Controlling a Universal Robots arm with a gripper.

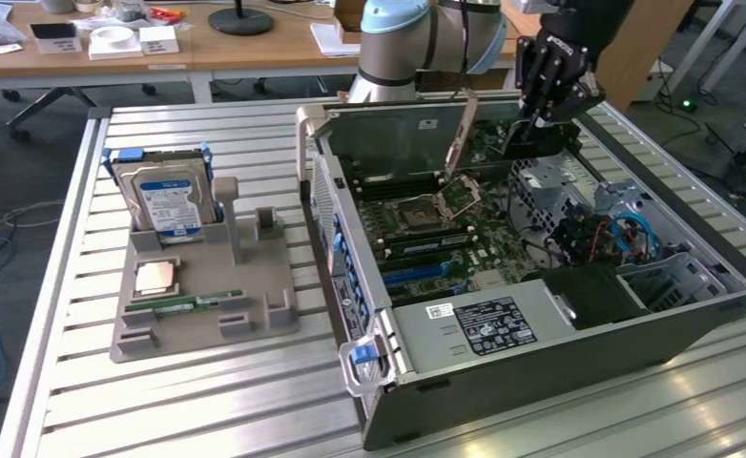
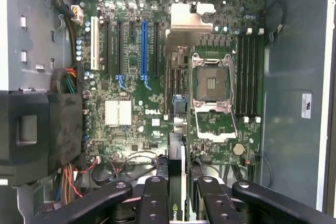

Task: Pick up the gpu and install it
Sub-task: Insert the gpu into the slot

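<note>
Black jointed gripper is clamped narrow on the thin flat black gpu card, held edge-on over the green motherboard inside the open grey tower case. Card looks light, stiff and fragile, so grip flat faces near an edge. Long blue slot, open metal CPU socket and loose red-black wires crowd the board.

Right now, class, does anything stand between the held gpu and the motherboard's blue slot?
Nothing visible does. The fingers clamp the gpu above the motherboard; the blue slot lies bare, with no cable or card across it.
</note>
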